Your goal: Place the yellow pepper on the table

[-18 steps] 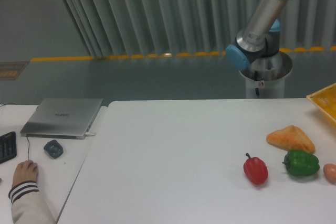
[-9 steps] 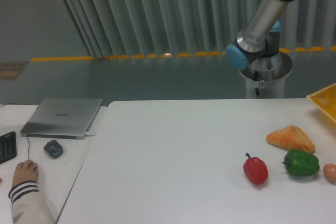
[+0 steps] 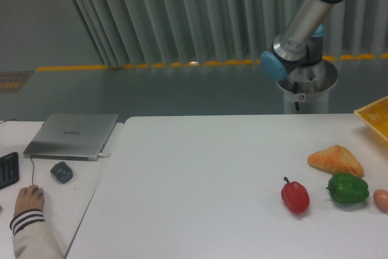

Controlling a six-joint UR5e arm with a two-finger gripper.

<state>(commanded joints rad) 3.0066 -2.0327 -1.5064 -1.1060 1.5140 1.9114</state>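
The yellow pepper is out of view. The white table [image 3: 200, 180] fills the lower middle and right of the camera view. Only the arm's silver link and blue joints [image 3: 301, 19] show at the upper right, rising from a pedestal behind the table's far edge. The gripper itself lies outside the picture.
A red pepper [image 3: 295, 196], a green pepper [image 3: 347, 188], a bread-like wedge [image 3: 335, 161] and a pinkish object [image 3: 382, 199] lie at the table's right. A yellow crate corner [image 3: 374, 118] shows at the right edge. A laptop [image 3: 73, 134], mouse [image 3: 61, 171] and a person's hand [image 3: 28, 199] are on the left desk.
The arm's upper blue joint has shifted slightly down and to the right. Nothing on the table has moved.
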